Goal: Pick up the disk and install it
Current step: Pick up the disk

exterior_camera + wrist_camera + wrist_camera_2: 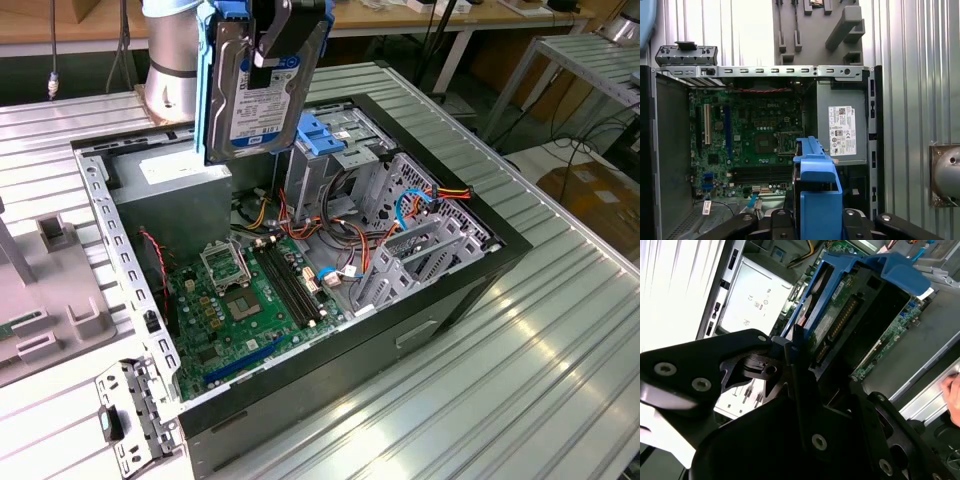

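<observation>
ribbed aluminium desk (pixel 560 350) carries one open black computer case (pixel 420 345), lying on its side. inside it sit one green motherboard (pixel 240 300), one grey power-supply box (pixel 170 200) at the far end toward the exterior view's left, and one bare metal drive cage (pixel 420 250) toward the exterior view's right. one disk (pixel 255 110) hangs clear above the power-supply box. its long axis is close to upright and its labelled face is turned toward the exterior camera, with the blue band at the low end and a blue rail (pixel 206 90) down one long edge. the jaws are pinching the disk across its flat faces, one black finger (pixel 272 45) lying on the label.
</observation>
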You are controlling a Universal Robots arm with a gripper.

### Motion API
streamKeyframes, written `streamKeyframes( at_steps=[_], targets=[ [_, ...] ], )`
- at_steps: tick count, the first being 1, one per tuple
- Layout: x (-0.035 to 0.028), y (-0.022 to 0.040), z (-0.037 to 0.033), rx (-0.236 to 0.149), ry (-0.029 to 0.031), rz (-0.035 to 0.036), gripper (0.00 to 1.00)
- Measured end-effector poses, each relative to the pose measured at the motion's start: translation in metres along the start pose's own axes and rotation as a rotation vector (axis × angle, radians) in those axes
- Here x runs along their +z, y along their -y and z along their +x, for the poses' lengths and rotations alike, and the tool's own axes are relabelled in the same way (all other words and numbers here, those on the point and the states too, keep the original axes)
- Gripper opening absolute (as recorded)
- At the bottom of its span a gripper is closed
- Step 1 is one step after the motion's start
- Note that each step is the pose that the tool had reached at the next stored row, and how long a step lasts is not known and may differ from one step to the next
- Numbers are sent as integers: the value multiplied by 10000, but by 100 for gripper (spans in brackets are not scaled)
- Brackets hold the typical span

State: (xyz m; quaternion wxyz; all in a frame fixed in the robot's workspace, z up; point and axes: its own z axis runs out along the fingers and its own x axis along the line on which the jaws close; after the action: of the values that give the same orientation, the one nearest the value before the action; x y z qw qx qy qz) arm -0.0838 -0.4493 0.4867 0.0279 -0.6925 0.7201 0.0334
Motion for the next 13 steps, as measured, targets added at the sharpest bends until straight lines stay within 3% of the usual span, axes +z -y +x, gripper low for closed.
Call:
streamKeyframes(
  at_steps=[13],
  targets=[
    [0, 7, 193, 0, 61, -2, 36]
  ],
)
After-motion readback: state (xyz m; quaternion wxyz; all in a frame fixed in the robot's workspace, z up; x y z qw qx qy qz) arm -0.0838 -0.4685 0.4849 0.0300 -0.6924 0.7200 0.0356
